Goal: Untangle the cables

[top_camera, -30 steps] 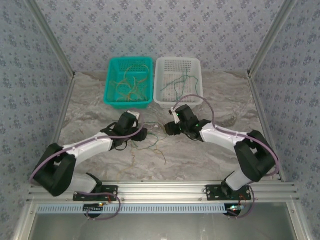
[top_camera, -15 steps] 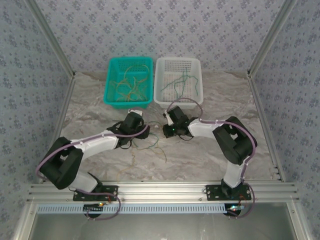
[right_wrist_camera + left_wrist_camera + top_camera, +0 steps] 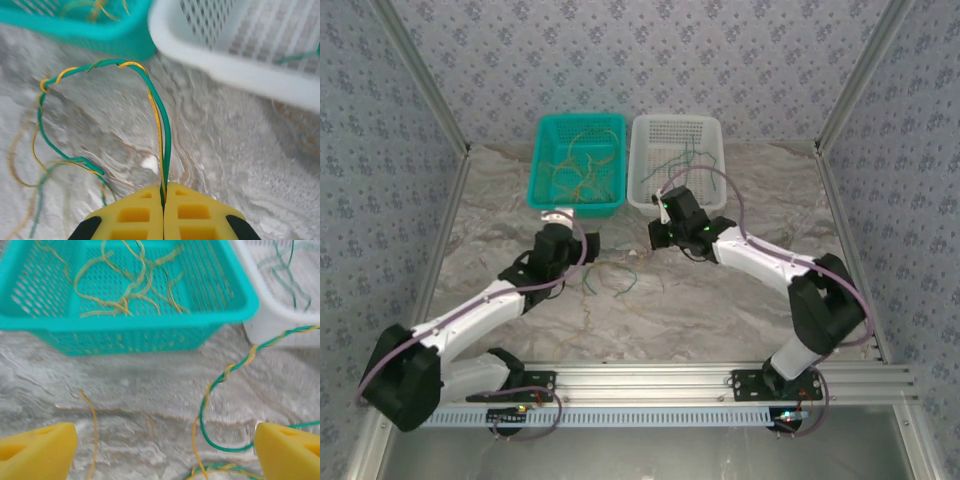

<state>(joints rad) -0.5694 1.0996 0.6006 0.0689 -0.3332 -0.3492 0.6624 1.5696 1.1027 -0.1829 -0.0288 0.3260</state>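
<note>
The cables are thin green and yellow wires. A loose tangle of them [image 3: 612, 275] lies on the marble table between my two arms. My right gripper [image 3: 656, 240] is shut on one green and one yellow cable [image 3: 161, 130], which arch up from the pads [image 3: 137, 215] and run left to the tangle, twisted together. My left gripper [image 3: 568, 232] stands wide open just in front of the teal basket. Its pads [image 3: 37, 450] have nothing between them. A twisted green-yellow pair [image 3: 235, 365] and a single yellow strand [image 3: 93, 425] lie on the table ahead of it.
The teal basket [image 3: 542, 165] at the back holds yellow cables. Right next to it, the white basket [image 3: 718, 165] holds green ones. Metal frame posts and patterned walls close in the table on three sides.
The right gripper has closed on the green and yellow cables and lifted them toward the baskets. The left arm has drawn back to the left off the tangle, its jaws wider.
</note>
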